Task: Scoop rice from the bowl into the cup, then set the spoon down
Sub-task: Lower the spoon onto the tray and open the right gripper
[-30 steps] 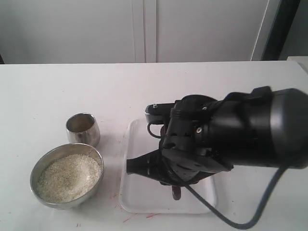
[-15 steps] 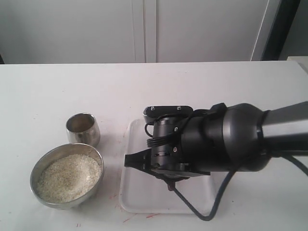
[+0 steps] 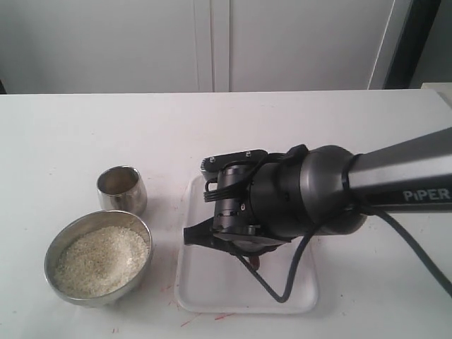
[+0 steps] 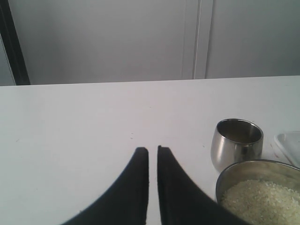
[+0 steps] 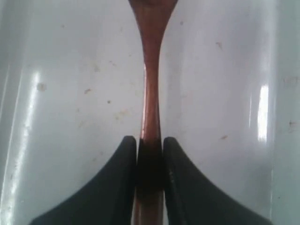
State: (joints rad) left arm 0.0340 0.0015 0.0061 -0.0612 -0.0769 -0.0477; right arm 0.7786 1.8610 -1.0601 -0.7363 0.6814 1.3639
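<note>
Compared with the frames 1.0 s and 0.5 s back, the right arm has drawn away from the exterior camera. Its body fills less of that view, and the forearm now enters from 3 o'clock. The bowl [image 3: 70, 296], the rice [image 3: 102, 261] and the cup [image 3: 123, 189] have not moved.

1. Right gripper [image 5: 150, 140]: I see both fingers pressed against the handle of the spoon [image 5: 151, 70], one on each side, clamped. The handle runs straight out from the tips over the white tray [image 5: 70, 93]. The spoon head is cut off at the frame edge. I cannot tell whether the spoon rests on the tray or hangs just above it.
2. Left gripper [image 4: 153, 151]: the fingers stand almost together with only a thin slit between them, holding nothing, above bare table.

In the exterior view the cup stands just beside the bowl at its 12 o'clock. The tray [image 3: 212, 289] lies at the bowl's 3 o'clock. The right wrist covers the middle of the tray, so only a small reddish piece of the spoon [image 3: 256, 262] shows at the wrist's 6 o'clock.
</note>
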